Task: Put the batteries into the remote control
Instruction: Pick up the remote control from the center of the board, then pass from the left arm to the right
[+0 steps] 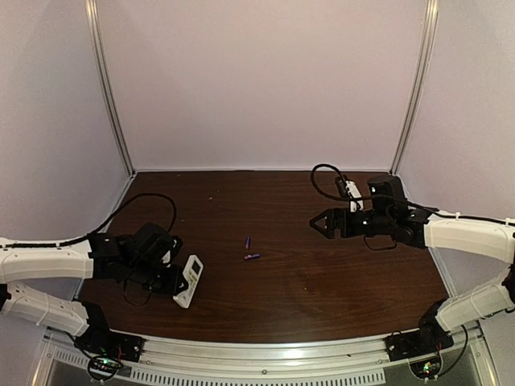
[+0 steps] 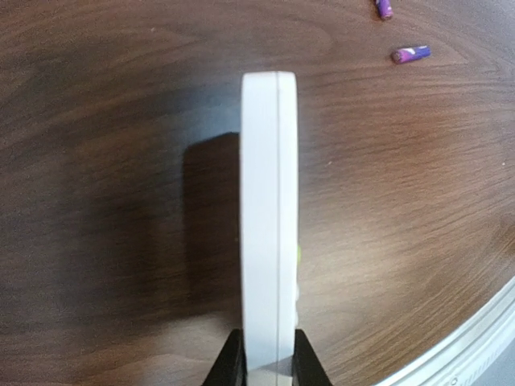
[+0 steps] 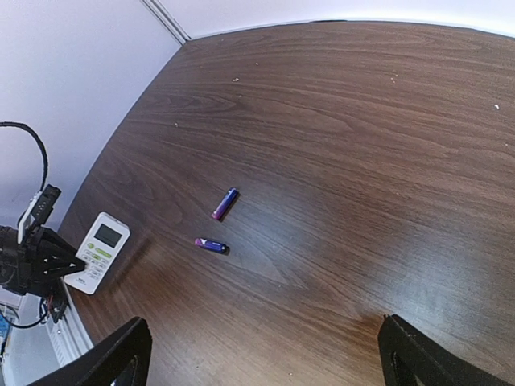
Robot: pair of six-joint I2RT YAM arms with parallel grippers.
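Remote control (image 1: 188, 281) pinched at one end, batteries (image 1: 252, 256) loose beside it.
We see the remote at about 8 o'clock on the counter (image 1: 322, 297), with the left jaws clenched on one end of its thin body. The two batteries lie close together toward 2 o'clock from it, and the right jaws hang released at 3 o'clock, grasping nothing. We think such a short pinch may let the remote swing or slip, and the round batteries may roll when touched. Its back and battery bay are hidden, and we cannot tell if it is lifted.
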